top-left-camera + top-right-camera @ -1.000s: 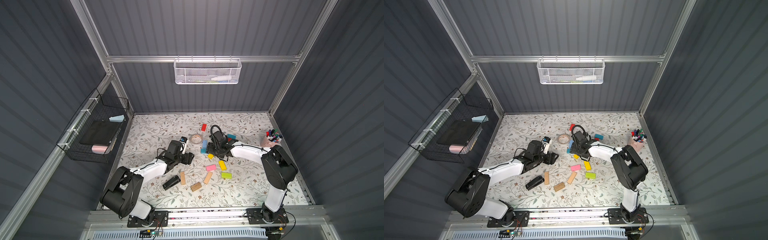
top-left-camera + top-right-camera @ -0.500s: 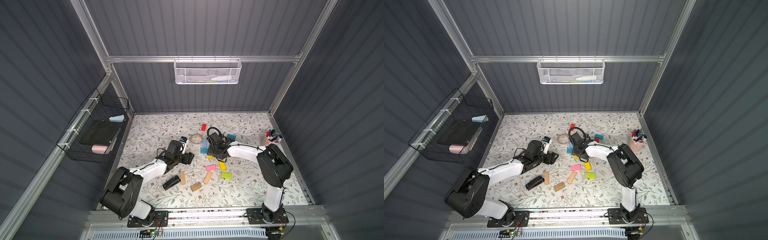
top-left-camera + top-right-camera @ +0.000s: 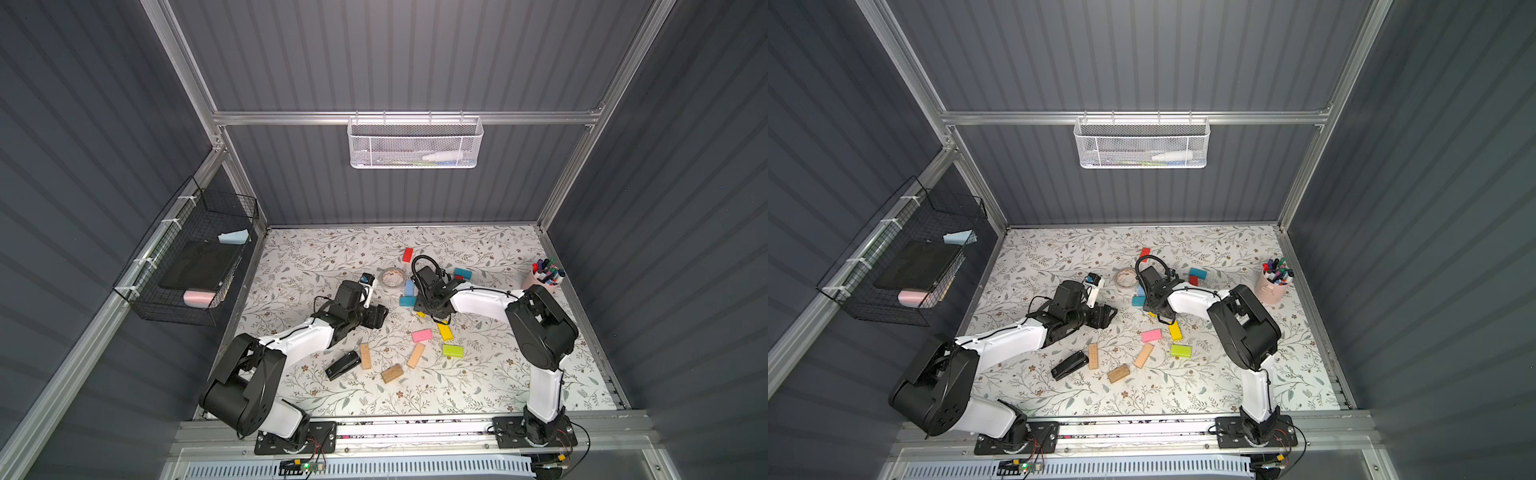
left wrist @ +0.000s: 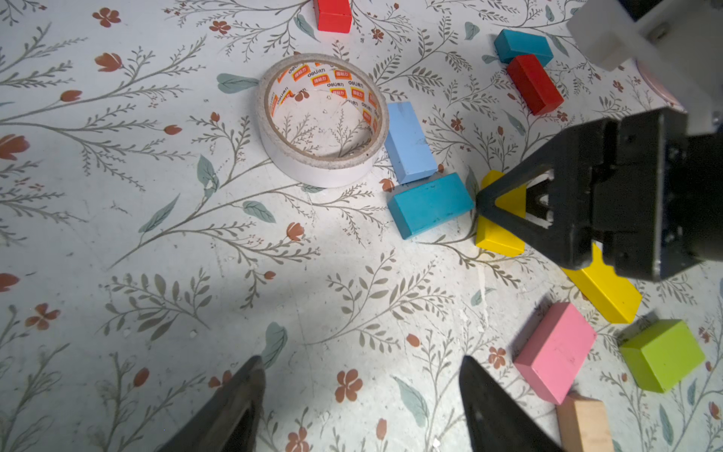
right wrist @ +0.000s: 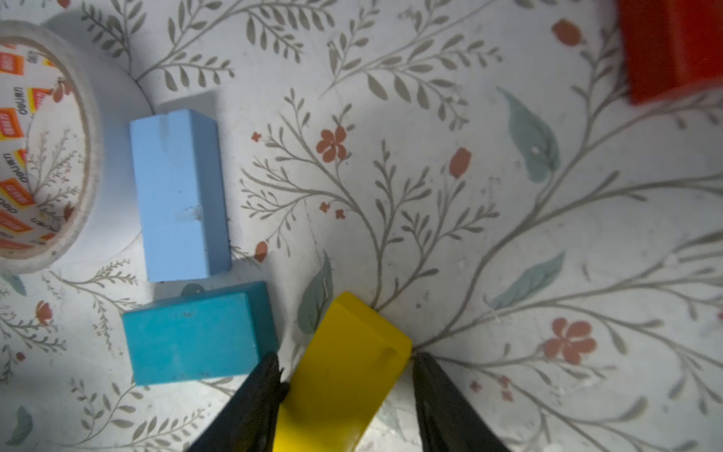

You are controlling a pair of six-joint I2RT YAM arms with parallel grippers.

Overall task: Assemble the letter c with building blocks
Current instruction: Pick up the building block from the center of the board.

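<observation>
Floral counter (image 3: 332,257): right pincer (image 5: 347,359) straddles the yellow block (image 5: 352,391), whether clamped I cannot tell; left pincer (image 4: 362,360) spread. Block likely light, rigid, paint-slick; grip its long sides.

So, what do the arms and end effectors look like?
Left arm and right arm: white links, bulky black joints, thin black cables. Left end effector and right end effector: black, tapered pointed fingers; a black cable loops above the right wrist.

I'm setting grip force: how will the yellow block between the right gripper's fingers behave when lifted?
The yellow block looks like solid painted wood, so probably rigid and light. Its flat sides should suit the right gripper, though smooth paint might slip slightly. Lying flat, it shouldn't roll.
</observation>
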